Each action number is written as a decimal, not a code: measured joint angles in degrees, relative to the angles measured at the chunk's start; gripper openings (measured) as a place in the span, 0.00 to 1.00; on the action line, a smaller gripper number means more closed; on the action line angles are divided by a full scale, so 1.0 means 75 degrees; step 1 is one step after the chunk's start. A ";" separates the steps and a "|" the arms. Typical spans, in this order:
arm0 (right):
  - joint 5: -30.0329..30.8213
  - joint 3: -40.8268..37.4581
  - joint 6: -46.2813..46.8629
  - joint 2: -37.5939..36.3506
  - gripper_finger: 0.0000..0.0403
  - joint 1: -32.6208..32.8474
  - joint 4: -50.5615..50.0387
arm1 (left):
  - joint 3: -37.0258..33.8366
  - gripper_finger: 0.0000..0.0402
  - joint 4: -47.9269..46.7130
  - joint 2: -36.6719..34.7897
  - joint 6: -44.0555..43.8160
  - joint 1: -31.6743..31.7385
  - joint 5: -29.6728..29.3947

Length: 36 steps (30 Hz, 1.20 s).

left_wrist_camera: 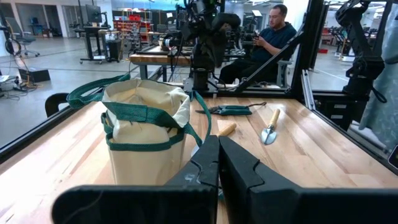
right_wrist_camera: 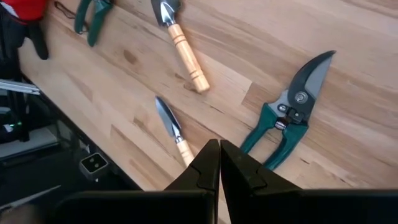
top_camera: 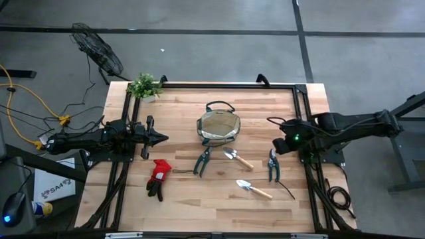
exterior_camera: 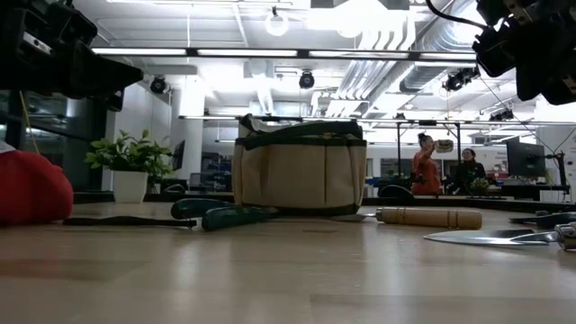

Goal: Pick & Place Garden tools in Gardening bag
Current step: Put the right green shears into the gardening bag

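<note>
Both grippers, left (top_camera: 161, 138) and right (top_camera: 275, 147), hover with jaws closed, empty. Nothing appears bagged: bag (top_camera: 218, 126) upper centre; glove (top_camera: 158, 176), shears (top_camera: 202, 160) (top_camera: 273, 163), trowels (top_camera: 238, 159) (top_camera: 254, 190) all lie below on surface (top_camera: 192, 206).

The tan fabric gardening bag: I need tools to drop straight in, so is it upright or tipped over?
Upright: the tan fabric gardening bag stands on its base, mouth open upward.
</note>
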 joint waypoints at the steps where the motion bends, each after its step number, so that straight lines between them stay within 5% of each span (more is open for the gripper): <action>1: -0.0002 0.0000 0.0000 0.0075 0.01 0.0000 0.0000 | 0.0001 0.00 0.0001 0.0000 -0.0001 0.0000 -0.0001; 15: -0.0072 0.0003 0.0219 0.1218 0.01 0.0438 -0.0169 | 0.0000 0.00 0.0001 0.0000 -0.0002 0.0000 -0.0001; 31: 0.0412 0.0003 0.3252 0.2538 0.01 0.2825 -0.0454 | 0.0001 0.00 0.0001 0.0000 -0.0002 -0.0001 0.0000; 36: 0.0518 0.0003 0.3930 0.3076 0.09 0.3222 -0.0449 | 0.0001 0.00 0.0001 0.0000 0.0000 0.0001 -0.0001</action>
